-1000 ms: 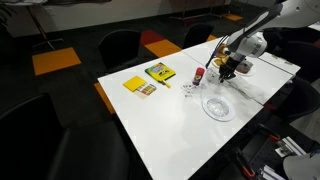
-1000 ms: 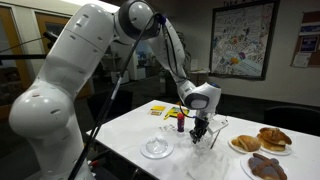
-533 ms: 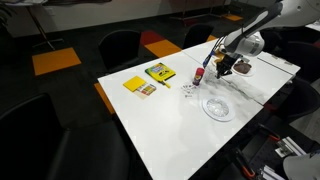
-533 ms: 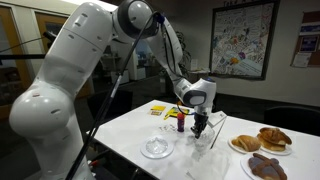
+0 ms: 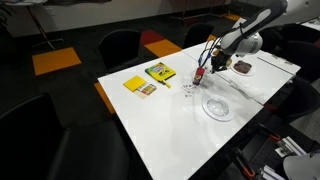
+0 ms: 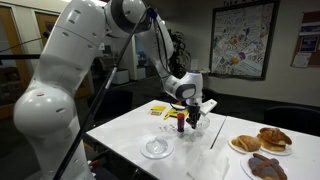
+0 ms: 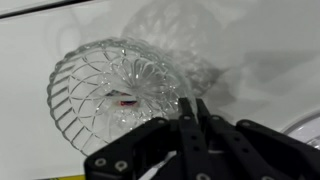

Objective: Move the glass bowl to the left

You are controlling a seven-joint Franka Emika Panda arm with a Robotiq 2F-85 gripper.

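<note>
In the wrist view the small clear cut-glass bowl (image 7: 115, 90) hangs tilted over the white table. My gripper (image 7: 190, 104) is shut on the near side of the bowl's rim. In both exterior views the gripper (image 5: 213, 69) (image 6: 193, 121) sits just above the table, next to the small red-capped bottle (image 5: 198, 76) (image 6: 181, 123). The bowl itself is too clear to make out there. The wide flat glass dish (image 5: 218, 107) (image 6: 155, 148) lies on the table close by, apart from the gripper.
A yellow box (image 5: 158, 71) and a yellow pad (image 5: 139, 86) lie further along the white table (image 5: 160, 125). Plates of pastries (image 6: 262, 140) stand at one end. Dark chairs surround the table.
The gripper, shut on the bowl, has moved up a little and a short way sideways, close by the red-capped bottle.
</note>
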